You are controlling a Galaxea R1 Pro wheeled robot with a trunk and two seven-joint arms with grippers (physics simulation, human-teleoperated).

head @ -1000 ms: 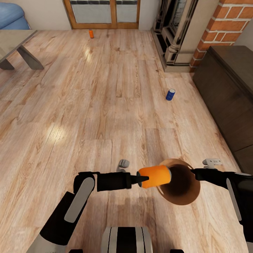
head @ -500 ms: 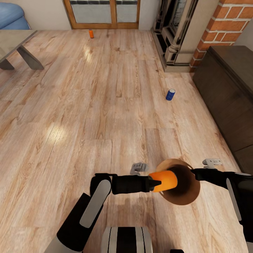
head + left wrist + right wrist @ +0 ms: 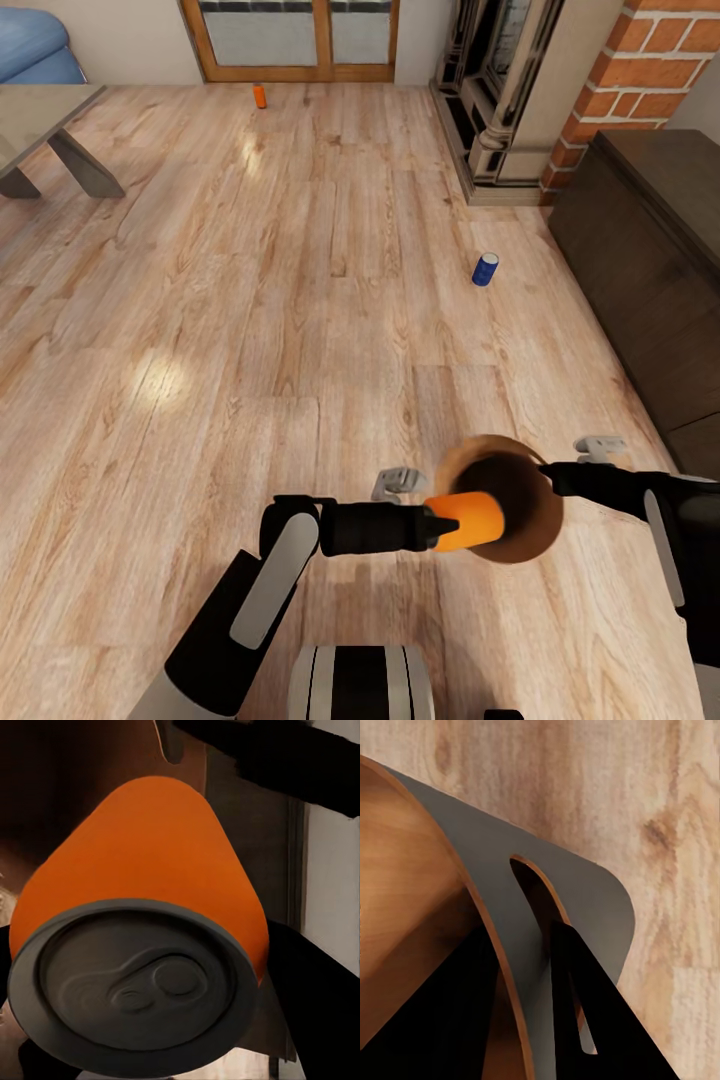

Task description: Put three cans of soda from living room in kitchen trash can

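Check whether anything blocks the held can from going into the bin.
Nothing visible does. The left gripper holds the orange can lying sideways at the bin's open mouth, which the right gripper holds by its rim.

Bright, even light; floor (image 3: 250, 300) glare patches

1. A home living room: a light wood plank floor (image 3: 250, 300) runs throughout.
2. A red brick chimney (image 3: 650, 70) stands beside a carved stone fireplace (image 3: 500, 90).
3. A wood-framed glass door (image 3: 290, 40), what looks like a blue sofa corner (image 3: 35, 45), a grey low table (image 3: 45, 130) and a dark wooden cabinet (image 3: 650, 270) furnish it.
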